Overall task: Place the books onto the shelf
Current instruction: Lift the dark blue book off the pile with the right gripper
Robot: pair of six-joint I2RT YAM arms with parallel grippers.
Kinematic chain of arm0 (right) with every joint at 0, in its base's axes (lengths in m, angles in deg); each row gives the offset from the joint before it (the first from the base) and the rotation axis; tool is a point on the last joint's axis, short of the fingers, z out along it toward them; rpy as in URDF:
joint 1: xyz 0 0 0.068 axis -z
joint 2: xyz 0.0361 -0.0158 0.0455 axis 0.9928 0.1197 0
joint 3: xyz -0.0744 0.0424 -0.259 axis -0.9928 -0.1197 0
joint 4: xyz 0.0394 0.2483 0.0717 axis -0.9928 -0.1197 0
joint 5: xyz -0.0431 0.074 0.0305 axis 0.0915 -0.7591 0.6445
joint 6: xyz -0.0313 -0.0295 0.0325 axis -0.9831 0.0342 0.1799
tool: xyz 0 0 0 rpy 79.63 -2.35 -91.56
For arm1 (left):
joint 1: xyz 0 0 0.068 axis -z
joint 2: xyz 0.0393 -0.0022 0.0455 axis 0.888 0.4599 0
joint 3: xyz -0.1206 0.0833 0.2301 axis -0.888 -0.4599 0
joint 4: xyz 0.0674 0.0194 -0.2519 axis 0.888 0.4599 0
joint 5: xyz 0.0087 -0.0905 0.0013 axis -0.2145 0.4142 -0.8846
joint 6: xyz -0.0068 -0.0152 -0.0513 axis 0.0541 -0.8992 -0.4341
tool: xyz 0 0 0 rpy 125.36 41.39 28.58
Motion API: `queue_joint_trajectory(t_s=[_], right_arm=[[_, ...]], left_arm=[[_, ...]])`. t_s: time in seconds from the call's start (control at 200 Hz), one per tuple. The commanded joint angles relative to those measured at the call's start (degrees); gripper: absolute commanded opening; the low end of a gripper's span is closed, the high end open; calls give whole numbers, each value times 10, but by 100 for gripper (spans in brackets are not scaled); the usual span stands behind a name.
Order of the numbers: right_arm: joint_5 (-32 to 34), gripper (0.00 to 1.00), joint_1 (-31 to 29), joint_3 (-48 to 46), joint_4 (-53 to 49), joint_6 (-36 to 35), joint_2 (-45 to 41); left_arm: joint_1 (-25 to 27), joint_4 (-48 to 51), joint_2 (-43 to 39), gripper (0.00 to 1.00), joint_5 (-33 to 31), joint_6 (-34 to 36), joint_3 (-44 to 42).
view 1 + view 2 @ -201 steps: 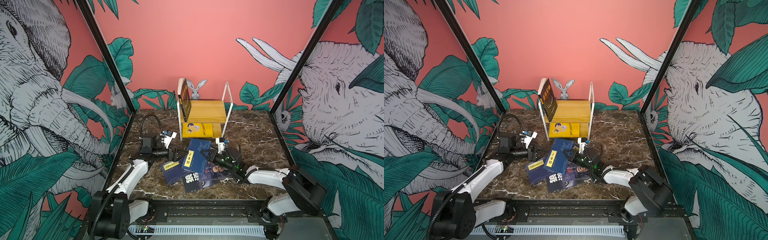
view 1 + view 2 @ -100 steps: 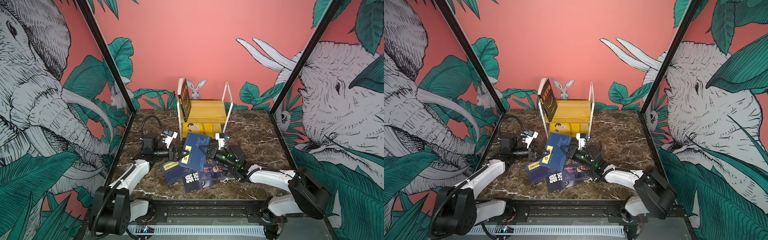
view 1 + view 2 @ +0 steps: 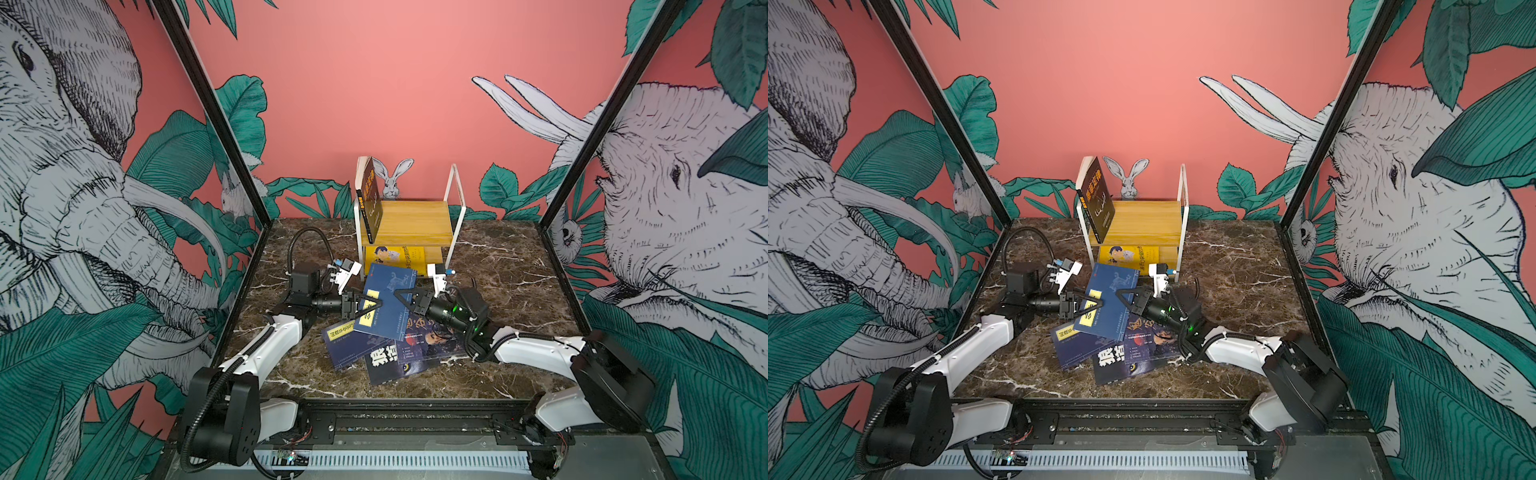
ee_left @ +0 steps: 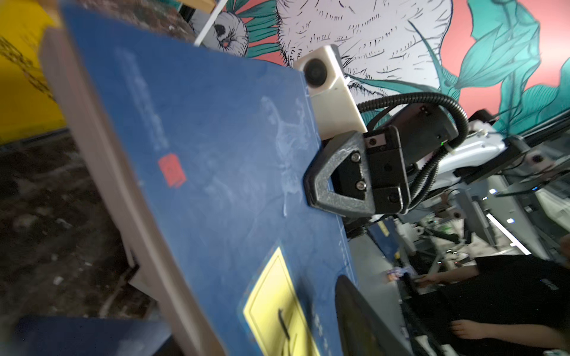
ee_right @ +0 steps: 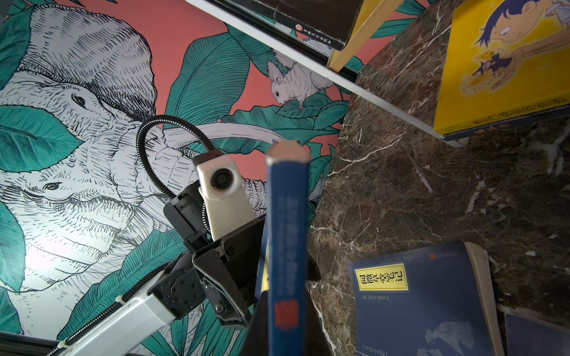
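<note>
The blue book [image 3: 384,322] is tilted steeper and held higher than a second ago, above the pile of books [image 3: 386,361] in the middle of the surface [image 3: 498,257]. The right pincer [image 3: 398,296] is still clamped on its edge. The left pincer [image 3: 374,306], earlier wide apart and clear of the book, now straddles the yellow-labelled side; I cannot tell whether it grips. The shelf [image 3: 409,224] at the far edge is unchanged.

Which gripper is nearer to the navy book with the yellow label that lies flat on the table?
Left. The left gripper is just above the flat book, at one edge of the raised book; the right gripper holds the opposite edge, farther off.
</note>
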Motion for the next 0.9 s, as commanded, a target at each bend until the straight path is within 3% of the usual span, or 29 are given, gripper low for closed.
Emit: queue_joint_trajectory(t_s=[0.0, 0.17, 0.315, 0.435, 0.52, 0.56, 0.715, 0.895], right_arm=[[-8, 0, -2, 29, 8, -3, 0], [-3, 0, 0, 13, 30, -11, 10], [2, 0, 1, 11, 45, -3, 29], [-3, 0, 4, 0, 87, 3, 49], [-1, 0, 7, 0, 88, 4, 57], [2, 0, 8, -4, 94, 4, 57], [12, 29, 18, -36, 105, -37, 30], [71, 42, 24, -64, -75, -183, -95]], left_arm=[[1, 49, -11, 47, 9, 28, 26], [1, 51, -10, 40, 7, 28, 25], [1, 66, -7, 19, 1, 38, 31], [1, 72, -11, 11, 0, 43, 32], [0, 74, -12, 0, 1, 48, 31], [-2, 79, -12, 0, 2, 47, 33], [-9, 87, -16, 0, 5, 49, 39], [-23, 124, -25, 0, 15, 73, 53]])
